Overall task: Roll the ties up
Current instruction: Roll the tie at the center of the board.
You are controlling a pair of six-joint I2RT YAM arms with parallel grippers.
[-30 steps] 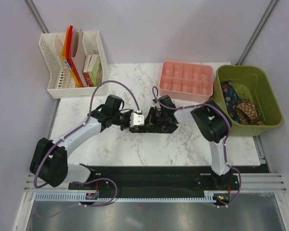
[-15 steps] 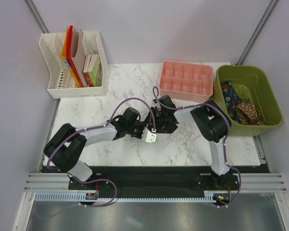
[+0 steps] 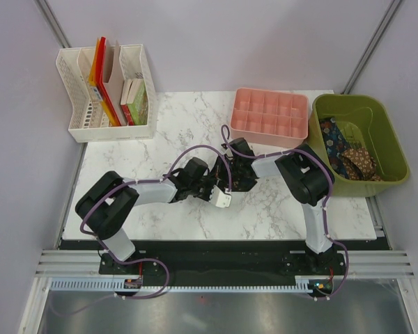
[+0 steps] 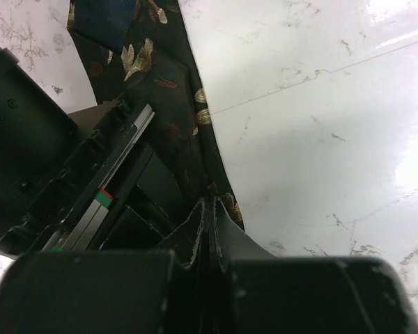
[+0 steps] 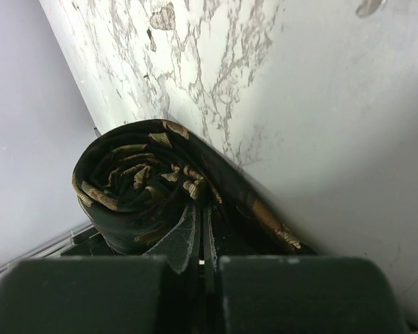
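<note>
- Two grippers meet at the middle of the marble table (image 3: 160, 118), both on one gold-patterned tie (image 5: 136, 181)
- Left gripper (image 4: 207, 209) reaches in from the left with its fingers pressed together, the tie's narrow end pinched at the tips and the dark cloth running up and away from them across the marble
- Right gripper (image 5: 200, 212) comes in from the far right side, fingers squeezed tight on a layer of the same tie
- In the right wrist view the wound-up coil sits just left of the fingertips, and a flat tail trails off to the right along the tabletop
- In the left wrist view the black body of the other gripper fills the left side, just beside the cloth
- From above, the tie is mostly hidden under the two wrists, with only a dark patch showing between them
- Bare marble stretches from the left arm out to the table's left edge, and more lies between the grippers and the near edge
- Pink compartment tray (image 3: 270, 118) stands at the far edge, close behind the right gripper
- Green bin (image 3: 393, 149) sits at the table's right edge with more ties (image 3: 348, 156) heaped inside, well apart from the grippers
- White file organiser (image 3: 73, 76) holding books (image 3: 134, 101) stands at the far left corner, well apart from both arms
</note>
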